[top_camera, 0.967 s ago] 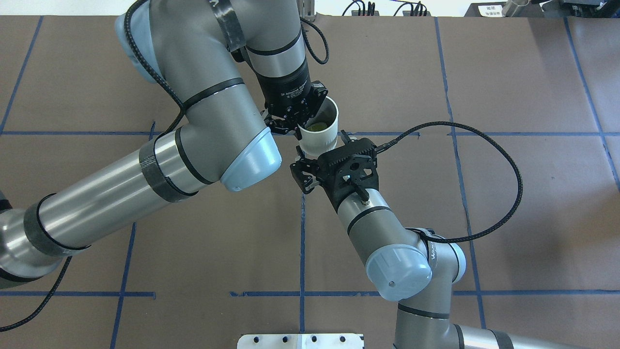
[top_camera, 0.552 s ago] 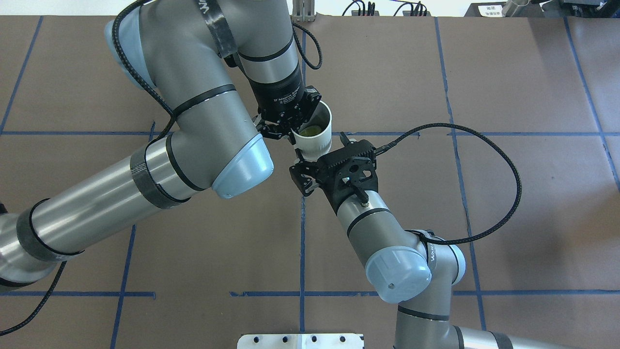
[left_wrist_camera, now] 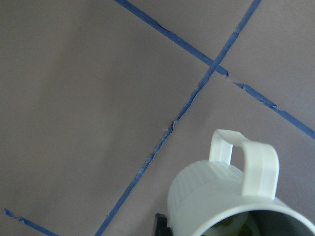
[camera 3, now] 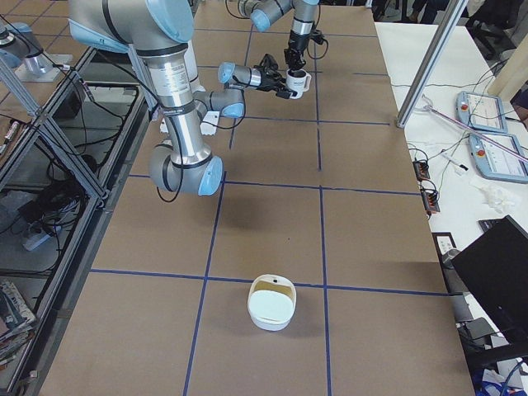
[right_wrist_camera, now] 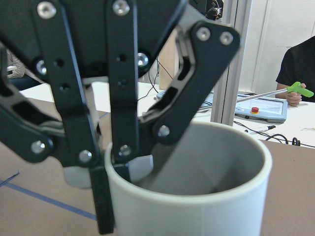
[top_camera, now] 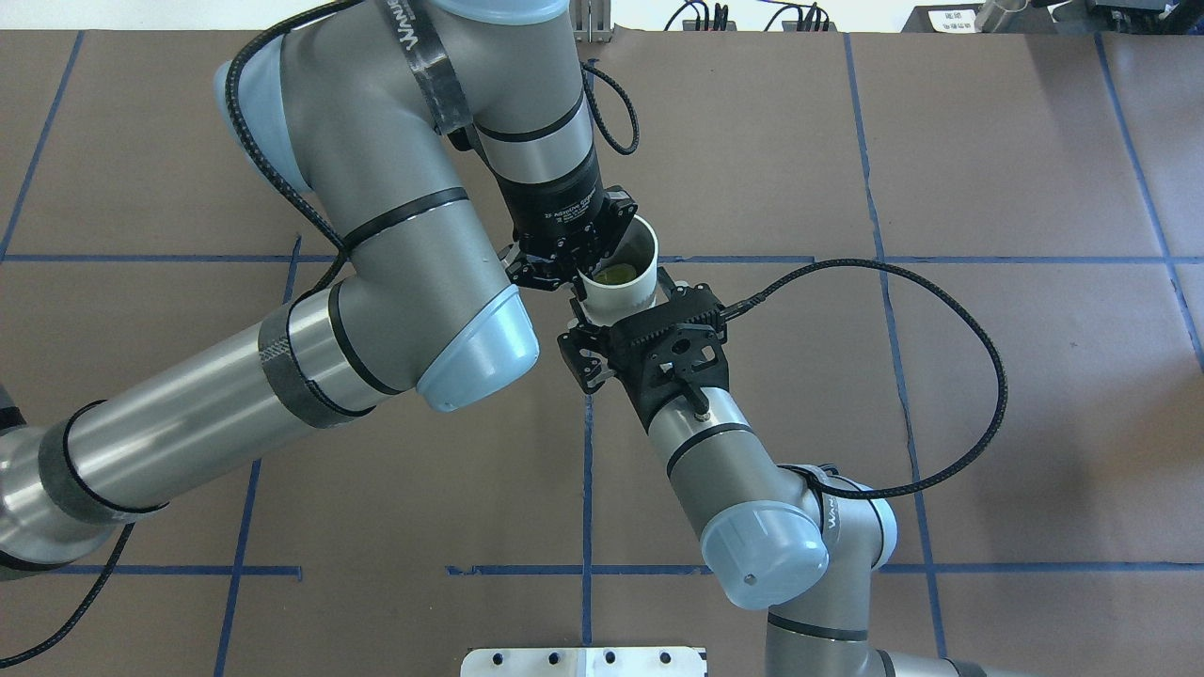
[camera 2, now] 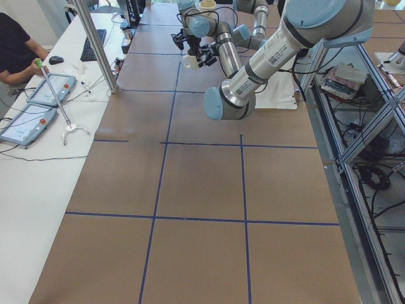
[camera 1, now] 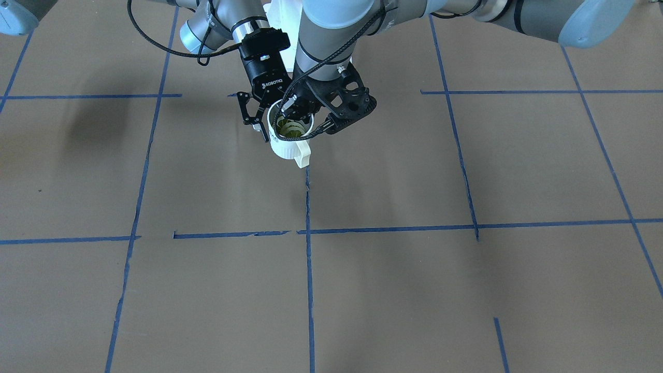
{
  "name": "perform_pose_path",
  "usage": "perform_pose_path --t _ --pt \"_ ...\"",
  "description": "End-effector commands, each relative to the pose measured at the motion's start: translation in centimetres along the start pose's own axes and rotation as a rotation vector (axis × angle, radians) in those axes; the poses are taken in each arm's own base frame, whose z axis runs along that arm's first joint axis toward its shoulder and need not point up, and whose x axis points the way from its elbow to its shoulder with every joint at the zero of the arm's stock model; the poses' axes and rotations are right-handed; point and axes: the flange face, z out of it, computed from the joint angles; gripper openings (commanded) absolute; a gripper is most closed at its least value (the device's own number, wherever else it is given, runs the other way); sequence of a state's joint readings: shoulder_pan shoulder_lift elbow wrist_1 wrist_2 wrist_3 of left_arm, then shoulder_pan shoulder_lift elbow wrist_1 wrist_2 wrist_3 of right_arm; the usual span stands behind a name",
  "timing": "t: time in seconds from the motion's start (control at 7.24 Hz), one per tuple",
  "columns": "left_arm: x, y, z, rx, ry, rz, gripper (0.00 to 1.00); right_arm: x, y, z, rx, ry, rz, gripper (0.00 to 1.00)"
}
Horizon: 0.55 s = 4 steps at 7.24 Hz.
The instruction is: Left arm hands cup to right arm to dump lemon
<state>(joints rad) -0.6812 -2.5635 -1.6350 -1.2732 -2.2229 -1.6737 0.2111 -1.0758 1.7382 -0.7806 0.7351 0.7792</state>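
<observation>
The white cup (top_camera: 622, 293) hangs above the table middle, handle (camera 1: 302, 153) pointing away from the robot. The yellow-green lemon (top_camera: 616, 274) lies inside it (camera 1: 288, 127). My left gripper (top_camera: 580, 260) is shut on the cup's rim, one finger inside and one outside; the right wrist view shows this close up (right_wrist_camera: 147, 162). My right gripper (top_camera: 621, 306) is open, level with the cup's lower body, with a finger on each side. I cannot tell if its pads touch the cup. The left wrist view shows the cup (left_wrist_camera: 216, 196) from above with its handle.
A white lidded container (camera 3: 271, 303) stands on the table far toward the robot's right end. A white base plate (top_camera: 583, 661) lies at the near edge. An operator (camera 2: 16, 47), pendants and a metal post (camera 2: 95, 44) stand along the far side.
The left arm swung the cup slightly left, then back and nearer the robot. The cup now sits deeper between the right gripper's fingers. Both grippers kept their states.
</observation>
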Motion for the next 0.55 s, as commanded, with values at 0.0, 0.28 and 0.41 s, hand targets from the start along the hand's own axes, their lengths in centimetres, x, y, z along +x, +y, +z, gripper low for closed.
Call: perform_pose_path --t 0.0,0.28,0.41 --pt "-0.11 0.63 0.2 -0.006 0.0 0.002 0.03 0.04 0.42 0.12 0.001 0.009 -0.007 1.0" --pt "-0.14 0.76 0.02 -0.007 0.004 0.004 0.08 0.25 0.62 0.2 0.004 0.018 -0.013 0.78" --pt "-0.16 0.82 -0.03 -0.008 0.005 0.005 0.21 0.03 1.04 0.13 -0.001 0.017 -0.023 0.45"
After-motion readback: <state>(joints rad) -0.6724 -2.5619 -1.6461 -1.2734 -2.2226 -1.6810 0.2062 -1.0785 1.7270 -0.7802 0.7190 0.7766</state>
